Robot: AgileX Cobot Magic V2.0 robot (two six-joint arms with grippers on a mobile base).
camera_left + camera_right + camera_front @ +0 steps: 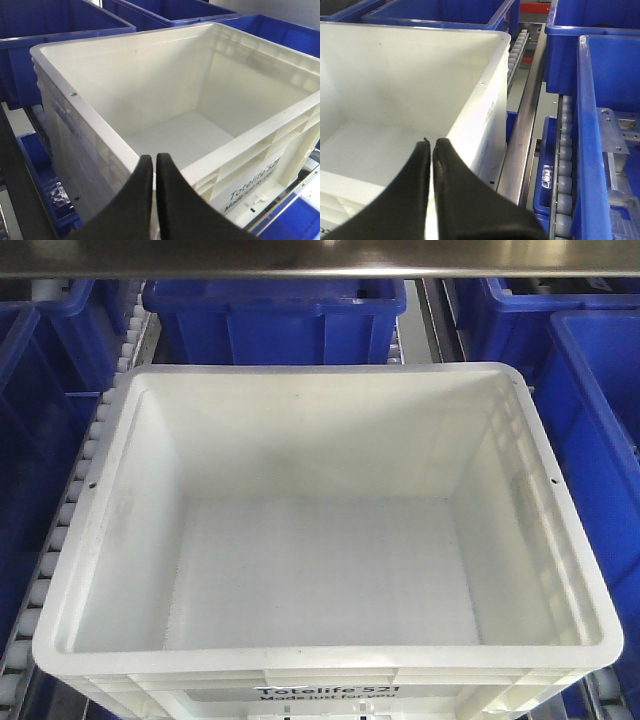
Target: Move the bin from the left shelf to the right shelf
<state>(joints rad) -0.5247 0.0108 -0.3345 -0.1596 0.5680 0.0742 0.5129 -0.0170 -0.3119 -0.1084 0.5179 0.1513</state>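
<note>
An empty white bin (90, 540) with a printed label on its front fills the front view, resting on a roller shelf lane. Neither gripper shows in that view. In the left wrist view my left gripper (154, 159) is shut, its black fingertips (142, 172) right over the near left corner of the bin's rim (100, 127). In the right wrist view my right gripper (431, 144) is shut, its tips over the near end of the bin's right rim (485, 80). Neither pair pinches the rim.
Blue bins surround the white one: behind (275, 315), left (30, 440) and right (600, 440). Roller tracks (565, 165) and a metal rail (525, 125) separate it from the right lane's blue bin (600, 125). A shelf beam (320, 255) runs overhead.
</note>
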